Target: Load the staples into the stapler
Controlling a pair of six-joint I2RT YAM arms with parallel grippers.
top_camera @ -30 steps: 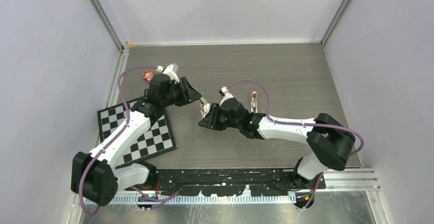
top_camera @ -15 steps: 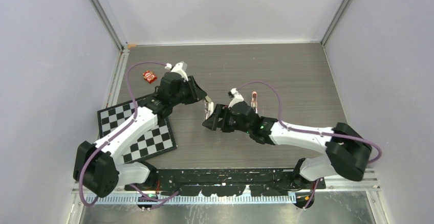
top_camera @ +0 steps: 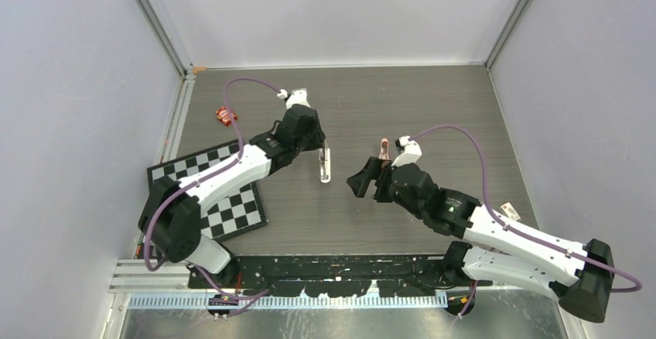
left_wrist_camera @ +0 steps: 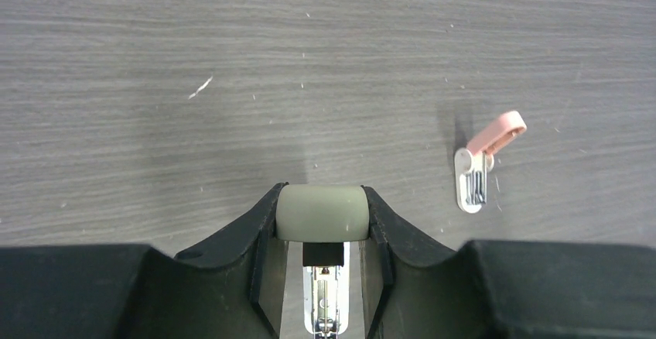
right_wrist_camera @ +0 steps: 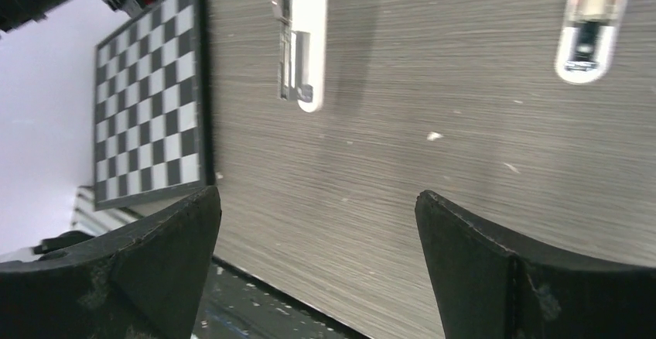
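Note:
The pale beige-green stapler (top_camera: 325, 164) is in the middle of the table, hinged open with its white base pointing toward the near edge. My left gripper (top_camera: 318, 148) is shut on its rounded top (left_wrist_camera: 321, 213), and the fingers (left_wrist_camera: 259, 227) press both sides. Silvery metal (right_wrist_camera: 292, 64) shows in the open channel (left_wrist_camera: 326, 300); I cannot tell whether it is the staples. My right gripper (top_camera: 369, 178) hangs to the stapler's right, apart from it. It is open wide (right_wrist_camera: 317, 200) with nothing between the fingers.
A small pink stapler-like object (top_camera: 384, 148) lies just behind the right gripper, seen also from the left wrist (left_wrist_camera: 481, 162). A checkerboard mat (top_camera: 213, 200) lies at the left. A small red item (top_camera: 225, 114) sits at the back left, and a small tag (top_camera: 508, 210) at the right.
The left arm has swung right, carrying the stapler toward the table's middle. The right gripper has opened wide and drawn back to the right, away from the stapler.

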